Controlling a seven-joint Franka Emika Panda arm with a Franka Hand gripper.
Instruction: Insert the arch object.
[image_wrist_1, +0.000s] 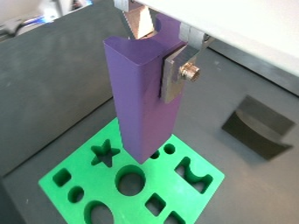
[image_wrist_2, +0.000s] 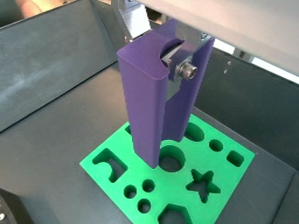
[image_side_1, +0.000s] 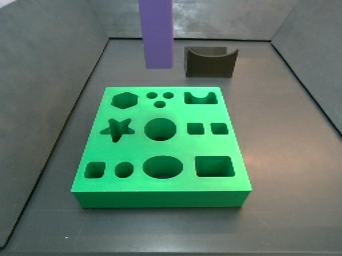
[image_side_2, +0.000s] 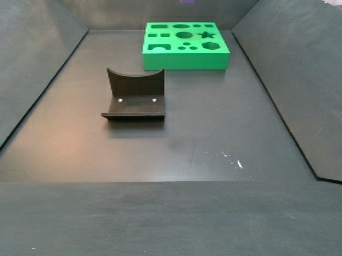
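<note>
The gripper (image_wrist_1: 158, 54) hangs above the green board (image_wrist_1: 82, 179), its silver fingers (image_wrist_2: 177, 58) clamped on the upper part of the tall purple arch object, which points straight down with its lower end over the board's shaped holes in both wrist views. A small dark grey-brown holder with a curved top edge lies on the dark floor (image_side_2: 201, 140) apart from the board, beyond its far edge in a side view, untouched by the gripper.

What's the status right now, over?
Gripper above green board, shut on purple arch object. Dark holder on floor, untouched, apart from board. Nothing blocking the arch object.
</note>
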